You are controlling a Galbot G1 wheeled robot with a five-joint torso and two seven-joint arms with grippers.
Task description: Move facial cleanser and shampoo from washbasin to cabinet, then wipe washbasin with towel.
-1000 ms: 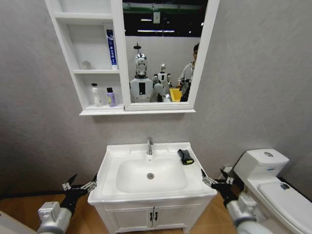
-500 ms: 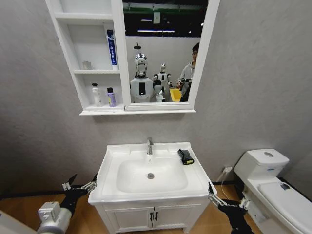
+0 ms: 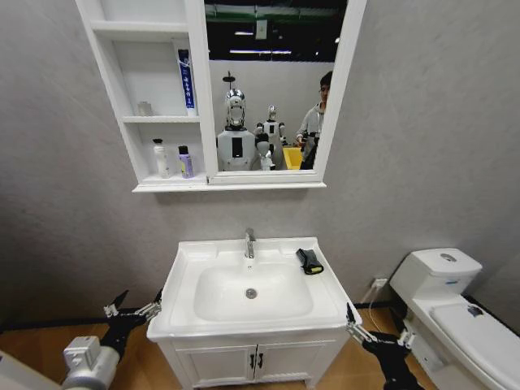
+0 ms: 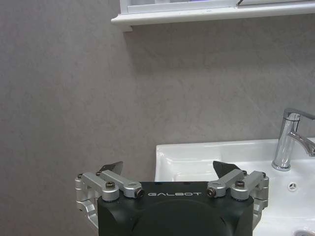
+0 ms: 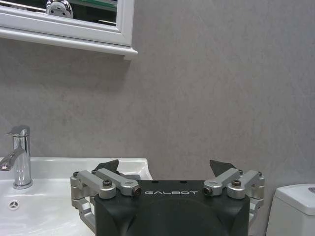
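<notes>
From the head view, the washbasin (image 3: 253, 291) sits on its white vanity below the wall cabinet (image 3: 154, 97). The black towel (image 3: 308, 261) with its yellow-green edge lies on the washbasin's rim, just beside the chrome tap (image 3: 249, 243) on the toilet's side. On the cabinet's lowest shelf above the washbasin stand a white bottle (image 3: 162, 158) and a smaller purple bottle (image 3: 185, 162), close together; a blue tube (image 3: 185, 79) stands upright on the shelf above, against the mirror frame (image 3: 198, 89). The left gripper (image 3: 134, 309) hangs low just off the washbasin's left front corner, fingers spread and holding nothing. The right gripper (image 3: 376, 336) hangs low off the right front corner, between the washbasin and the toilet (image 3: 455, 309), fingers likewise apart and empty.

From the left wrist view, the left gripper (image 4: 170, 169) faces the washbasin's corner (image 4: 197, 157), its fingers wide open, tap (image 4: 290, 140) beyond.

From the right wrist view, the right gripper (image 5: 165, 169) is wide open and empty; a dark shape behind one finger is possibly the towel.
</notes>
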